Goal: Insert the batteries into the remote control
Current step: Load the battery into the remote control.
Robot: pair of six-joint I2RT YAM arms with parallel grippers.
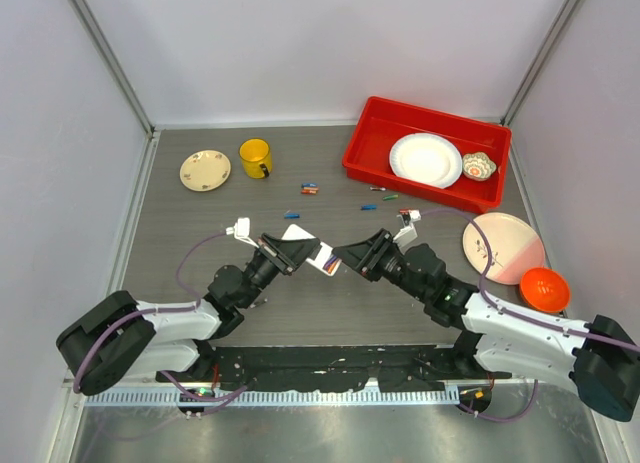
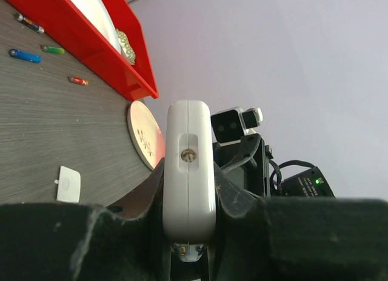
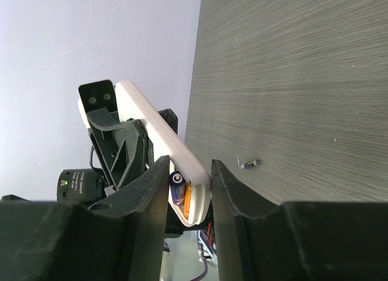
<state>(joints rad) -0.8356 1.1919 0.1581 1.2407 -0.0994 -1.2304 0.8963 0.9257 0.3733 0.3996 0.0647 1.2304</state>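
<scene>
holding: remote control (image 2: 189, 172) clamped in left fingers (image 2: 148, 196); right fingers (image 3: 227, 190) straddle its open end, grip unclear. risk: a skewed squeeze pops the seated batteries (image 3: 177, 184) out.

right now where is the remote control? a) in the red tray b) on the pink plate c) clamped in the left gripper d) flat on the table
c: the left gripper is shut on the remote control, holding it up above the table.
</scene>
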